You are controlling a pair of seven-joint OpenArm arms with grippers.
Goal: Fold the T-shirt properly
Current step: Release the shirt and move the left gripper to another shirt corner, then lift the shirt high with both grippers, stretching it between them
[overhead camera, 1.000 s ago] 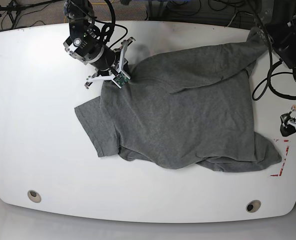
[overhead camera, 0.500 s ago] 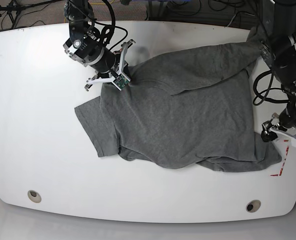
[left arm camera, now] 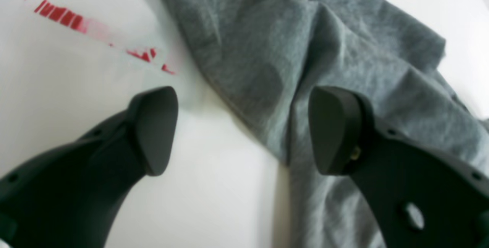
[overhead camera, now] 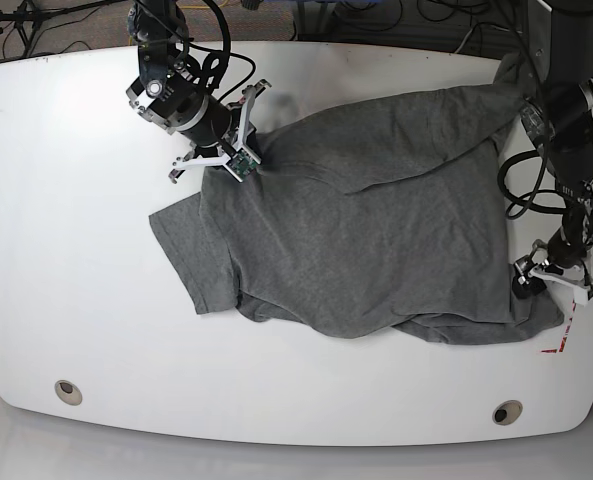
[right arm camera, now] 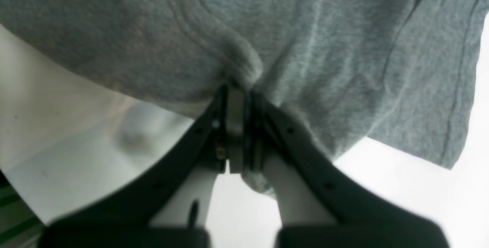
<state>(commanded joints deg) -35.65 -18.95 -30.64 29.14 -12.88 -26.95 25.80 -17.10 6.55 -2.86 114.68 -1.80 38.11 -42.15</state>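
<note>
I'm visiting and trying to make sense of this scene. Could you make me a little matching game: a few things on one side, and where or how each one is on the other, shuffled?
Things:
1. right gripper
2. left gripper
3. T-shirt
4. red marks

States or places:
a. open, with one finger over the cloth's edge and the other over bare table
b. printed on the white table beside the cloth
c. shut on a pinch of grey cloth
d. spread rumpled across the table

Pairs: 1-c, 2-a, 3-d, 4-b
</note>
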